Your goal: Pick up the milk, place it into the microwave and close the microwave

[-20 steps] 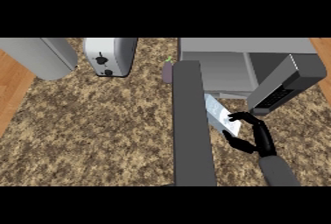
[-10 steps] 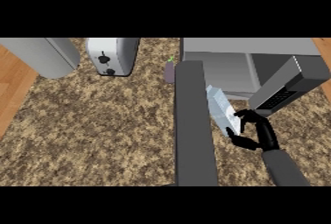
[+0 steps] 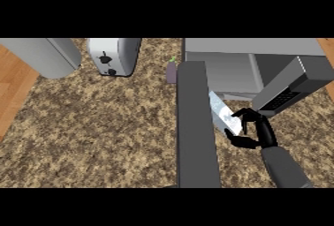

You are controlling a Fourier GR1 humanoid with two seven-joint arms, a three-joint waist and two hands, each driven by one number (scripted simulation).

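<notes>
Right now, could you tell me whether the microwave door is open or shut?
Open: the door swings out from the microwave, baring its cavity, with the milk still outside.

I see my right hand (image 3: 256,131) curled round the milk carton (image 3: 222,114), tilted just in front of the microwave (image 3: 225,70), beside its open door (image 3: 294,84).

The speckled brown stone tabletop (image 3: 98,128) looks rough-grained and matt, edged at nine o'clock by smooth orange wood floor (image 3: 13,88). The silver metal toaster (image 3: 114,55) at eleven o'clock has a brushed sheen. The grey microwave (image 3: 222,66) at one o'clock looks matt. The pale blue-white milk carton (image 3: 222,115) seems smooth coated paper; the black right hand (image 3: 257,132) looks matt plastic.
</notes>
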